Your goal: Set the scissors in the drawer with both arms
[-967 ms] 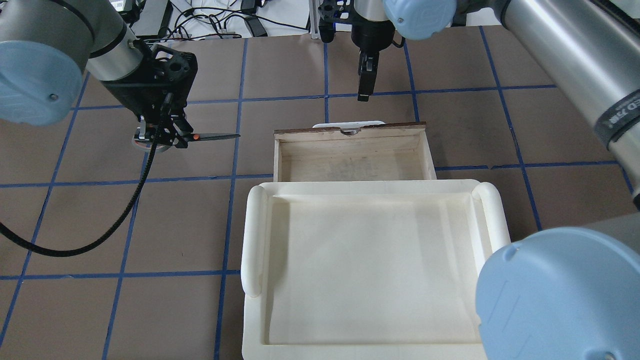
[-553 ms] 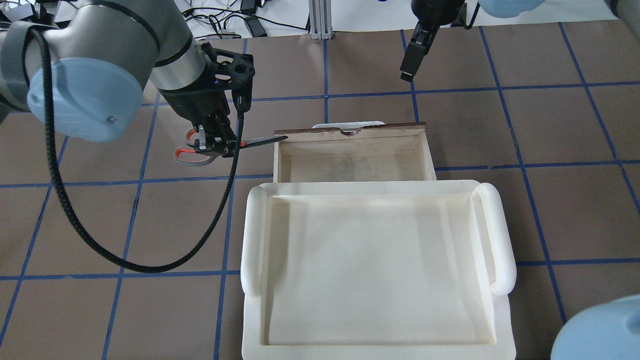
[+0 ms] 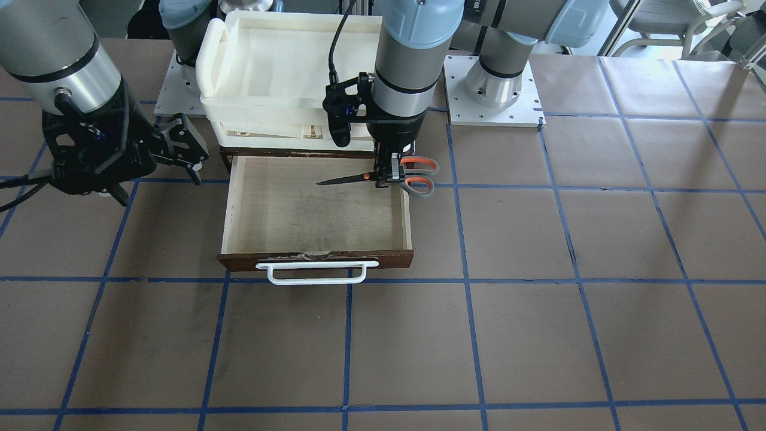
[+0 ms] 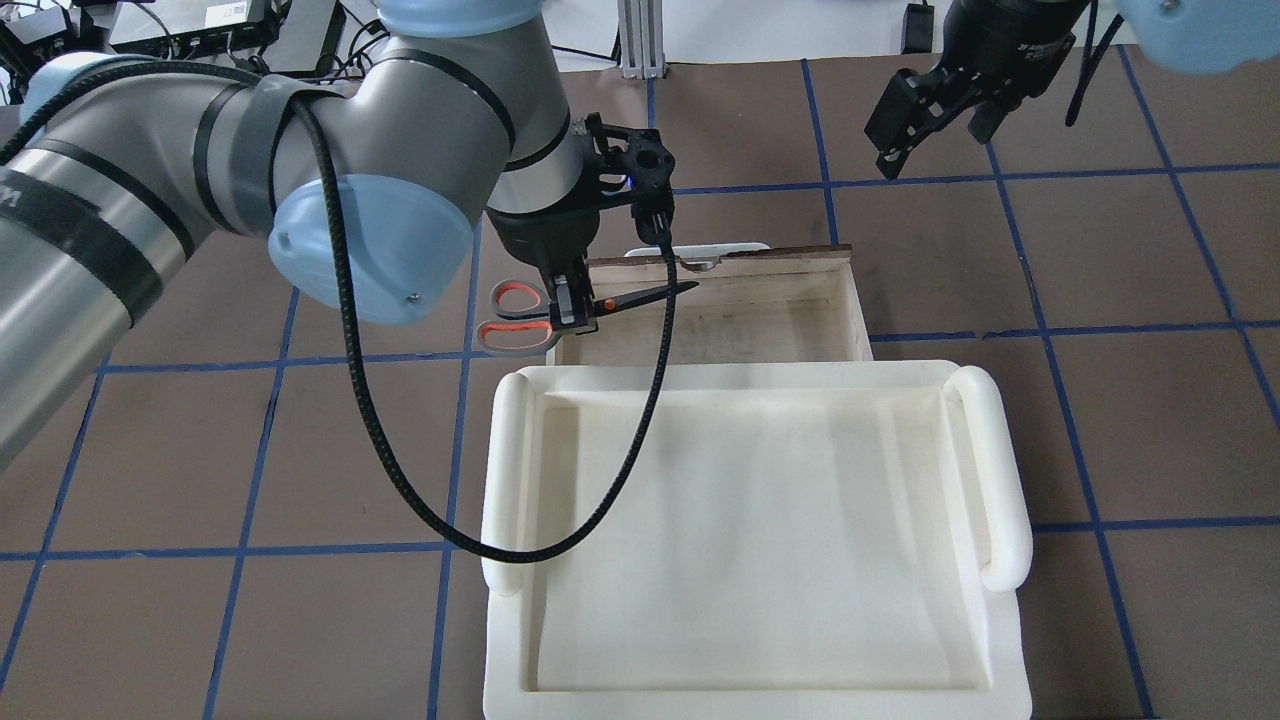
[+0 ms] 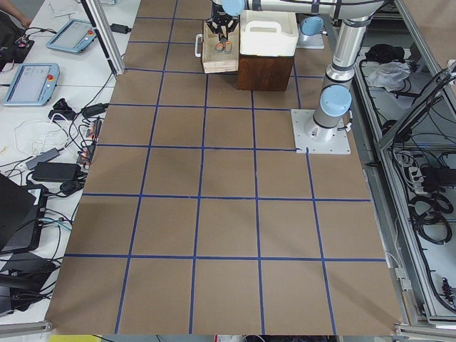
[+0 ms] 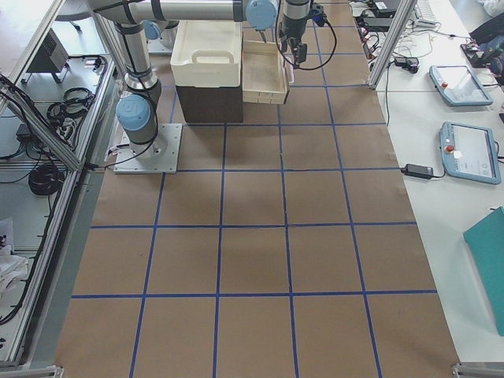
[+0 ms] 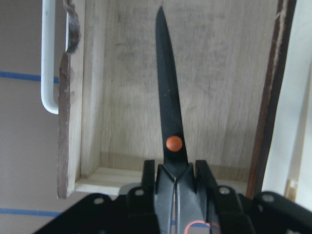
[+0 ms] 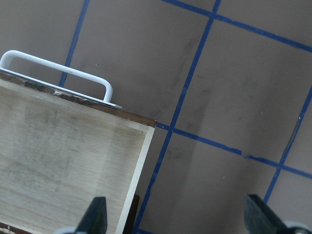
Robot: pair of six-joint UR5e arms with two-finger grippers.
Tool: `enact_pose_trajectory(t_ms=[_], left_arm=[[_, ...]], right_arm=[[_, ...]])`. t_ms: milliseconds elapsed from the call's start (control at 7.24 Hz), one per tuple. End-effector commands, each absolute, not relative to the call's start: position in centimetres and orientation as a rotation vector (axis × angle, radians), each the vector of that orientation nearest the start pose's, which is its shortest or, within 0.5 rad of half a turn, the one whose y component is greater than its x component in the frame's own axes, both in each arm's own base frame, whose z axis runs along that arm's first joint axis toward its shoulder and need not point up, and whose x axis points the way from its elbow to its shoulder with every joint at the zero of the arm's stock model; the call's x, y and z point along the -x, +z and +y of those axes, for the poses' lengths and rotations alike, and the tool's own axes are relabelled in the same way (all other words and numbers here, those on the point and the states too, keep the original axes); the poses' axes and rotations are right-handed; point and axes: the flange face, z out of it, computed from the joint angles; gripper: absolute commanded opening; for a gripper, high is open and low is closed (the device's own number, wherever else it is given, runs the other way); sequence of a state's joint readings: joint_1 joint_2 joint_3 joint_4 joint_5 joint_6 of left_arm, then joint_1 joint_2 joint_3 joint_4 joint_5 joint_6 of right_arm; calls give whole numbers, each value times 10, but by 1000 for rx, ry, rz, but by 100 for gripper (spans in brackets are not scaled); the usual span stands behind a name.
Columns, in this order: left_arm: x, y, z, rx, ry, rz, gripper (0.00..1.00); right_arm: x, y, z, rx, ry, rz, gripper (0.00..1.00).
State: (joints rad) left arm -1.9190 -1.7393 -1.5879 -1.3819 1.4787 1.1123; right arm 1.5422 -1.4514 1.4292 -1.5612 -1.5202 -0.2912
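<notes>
My left gripper (image 4: 572,308) is shut on the scissors (image 4: 640,296) at the pivot and holds them level above the open drawer (image 4: 760,320). The closed blades point over the drawer's pale floor (image 7: 219,87). The orange-lined handles (image 4: 515,320) hang outside its side wall. The front-facing view shows the same grip (image 3: 389,175) on the scissors (image 3: 353,178) over the drawer (image 3: 315,259). My right gripper (image 4: 930,135) is open and empty, hovering off the drawer's far right corner (image 8: 141,131).
The cream-white tray (image 4: 750,540) sits on top of the cabinet, just behind the open drawer. The drawer's white bar handle (image 3: 317,272) sticks out at the front. The left arm's black cable (image 4: 640,420) loops over the tray. Brown table with blue grid lines lies all round.
My left gripper has carried the scissors rightwards from over the table to over the drawer's side wall. My right gripper has moved right, away from the handle, and its fingers now stand apart.
</notes>
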Motion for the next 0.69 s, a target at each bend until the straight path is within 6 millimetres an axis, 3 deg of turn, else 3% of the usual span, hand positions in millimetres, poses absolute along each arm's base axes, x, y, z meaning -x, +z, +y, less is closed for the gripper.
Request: enact_pose_trajectory(t_ms=[0,553], left_arm=[[361,387,-473,-2222,-102,2364,0],[373,354,-483,-2264,-52,2339,0]], right_arm=[[-135,495,-539,126,4,3096,100],[-141,494,-538,114,10,3095,100]])
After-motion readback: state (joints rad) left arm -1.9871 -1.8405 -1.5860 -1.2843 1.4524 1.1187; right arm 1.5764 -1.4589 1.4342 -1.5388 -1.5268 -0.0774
